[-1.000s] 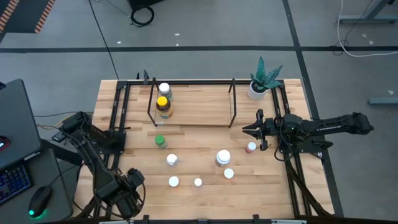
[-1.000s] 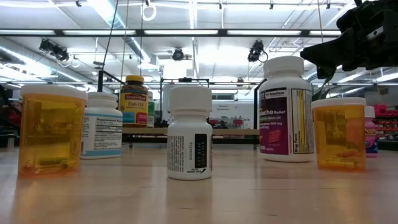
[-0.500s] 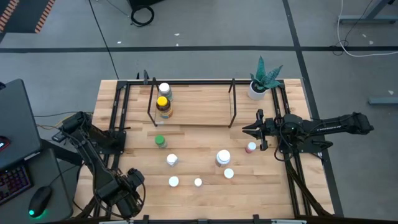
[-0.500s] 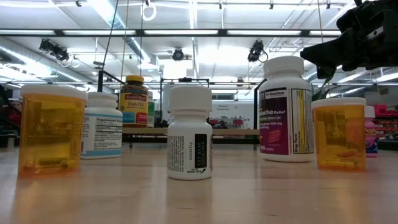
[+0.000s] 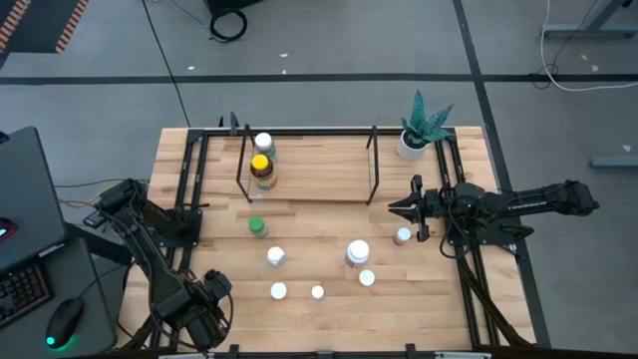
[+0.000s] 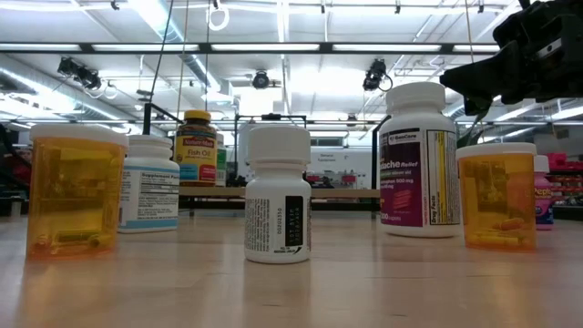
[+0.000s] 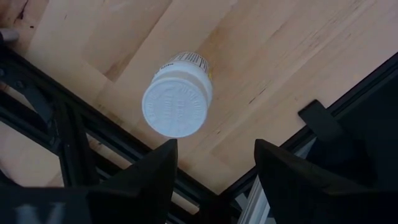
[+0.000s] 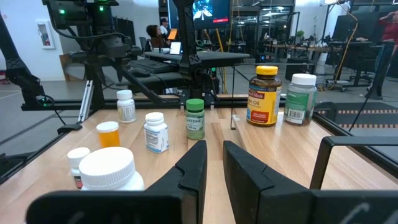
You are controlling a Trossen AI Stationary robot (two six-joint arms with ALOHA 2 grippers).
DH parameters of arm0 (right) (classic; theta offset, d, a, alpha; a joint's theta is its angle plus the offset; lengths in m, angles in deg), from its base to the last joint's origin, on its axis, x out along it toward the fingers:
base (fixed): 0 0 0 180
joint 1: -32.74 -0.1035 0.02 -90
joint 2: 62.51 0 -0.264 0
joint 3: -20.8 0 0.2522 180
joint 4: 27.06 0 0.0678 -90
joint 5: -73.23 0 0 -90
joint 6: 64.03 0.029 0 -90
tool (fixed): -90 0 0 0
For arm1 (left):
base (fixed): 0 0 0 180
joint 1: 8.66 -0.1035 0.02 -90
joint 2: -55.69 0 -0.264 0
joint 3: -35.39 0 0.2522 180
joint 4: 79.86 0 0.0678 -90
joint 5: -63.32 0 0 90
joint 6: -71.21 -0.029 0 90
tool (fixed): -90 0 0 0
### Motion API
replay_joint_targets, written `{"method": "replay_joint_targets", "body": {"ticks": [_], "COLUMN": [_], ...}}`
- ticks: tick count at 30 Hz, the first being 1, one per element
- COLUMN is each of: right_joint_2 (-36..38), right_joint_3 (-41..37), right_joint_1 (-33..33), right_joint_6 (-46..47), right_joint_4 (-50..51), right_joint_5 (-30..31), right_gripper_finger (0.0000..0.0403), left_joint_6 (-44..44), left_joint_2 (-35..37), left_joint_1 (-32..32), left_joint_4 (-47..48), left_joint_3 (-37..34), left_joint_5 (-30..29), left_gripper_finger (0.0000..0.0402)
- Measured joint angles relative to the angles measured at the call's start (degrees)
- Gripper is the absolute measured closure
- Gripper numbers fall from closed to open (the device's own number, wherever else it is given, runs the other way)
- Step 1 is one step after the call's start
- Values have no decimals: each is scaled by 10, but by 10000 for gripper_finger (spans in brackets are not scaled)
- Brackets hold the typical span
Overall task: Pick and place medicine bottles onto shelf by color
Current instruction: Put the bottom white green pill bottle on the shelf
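My right gripper [image 5: 399,209] slightly open, empty, just beside pink bottle [image 5: 402,236] near table's right edge. I'd lower squarely over cap. Left gripper [image 7: 211,165] open, empty, near front-left corner.

The one visible change sits off the table, in the lower left corner of the high view: the backlit dark computer keyboard [image 5: 20,290] beside the grey desk edge. A second ago its keys glowed blue; half a second ago the glow had turned reddish-pink; now the keys are dim, almost dark, with only a faint trace of light left on them. Between the earlier pictures and these, nothing else in the high or low view shows any difference — no shift, tilt or new position.
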Motion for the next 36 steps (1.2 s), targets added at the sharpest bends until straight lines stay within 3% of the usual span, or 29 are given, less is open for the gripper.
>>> {"method": "replay_joint_targets", "body": {"ticks": [36], "right_joint_2": [0], "right_joint_3": [0], "right_joint_1": [0], "right_joint_6": [0], "right_joint_4": [0], "right_joint_5": [0], "right_gripper_finger": [341], "left_joint_6": [0], "left_joint_2": [0], "left_joint_1": [3], "left_joint_4": [-2], "left_joint_3": [0], "left_joint_5": [0], "left_gripper_finger": [185]}}
